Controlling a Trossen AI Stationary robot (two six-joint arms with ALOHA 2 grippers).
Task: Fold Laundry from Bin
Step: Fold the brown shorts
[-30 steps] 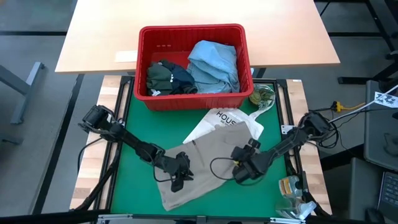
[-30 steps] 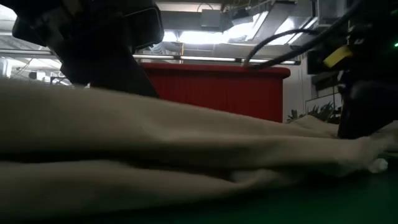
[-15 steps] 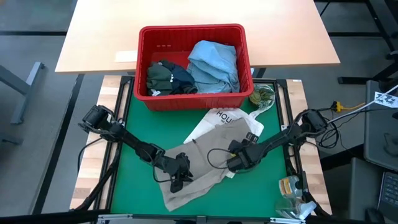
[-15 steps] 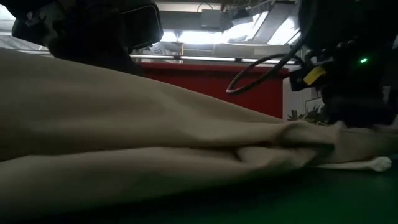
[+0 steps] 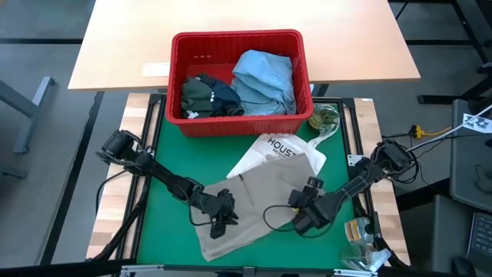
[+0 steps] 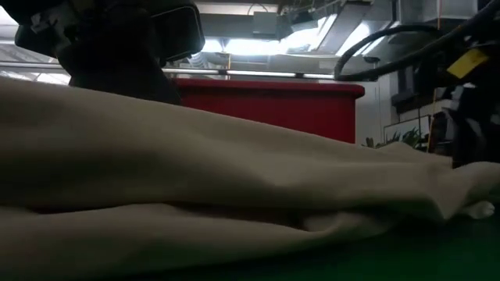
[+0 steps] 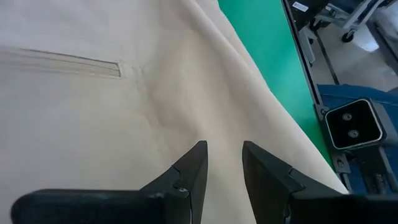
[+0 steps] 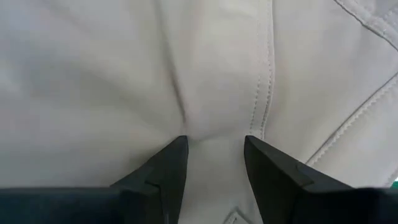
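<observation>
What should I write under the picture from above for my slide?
The right gripper is on, and the left gripper just above, the beige garment spread on the green mat, in front of the red bin.

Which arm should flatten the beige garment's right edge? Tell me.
Right. The right gripper already sits on the beige garment at that edge; the left gripper is at its left side.

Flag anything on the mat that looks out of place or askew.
A white tote bag lies on the green mat, partly under the beige garment that the right gripper is working; it is not clothing. The garment itself lies askew and rumpled, not squared to the mat. The red bin sits straight.
</observation>
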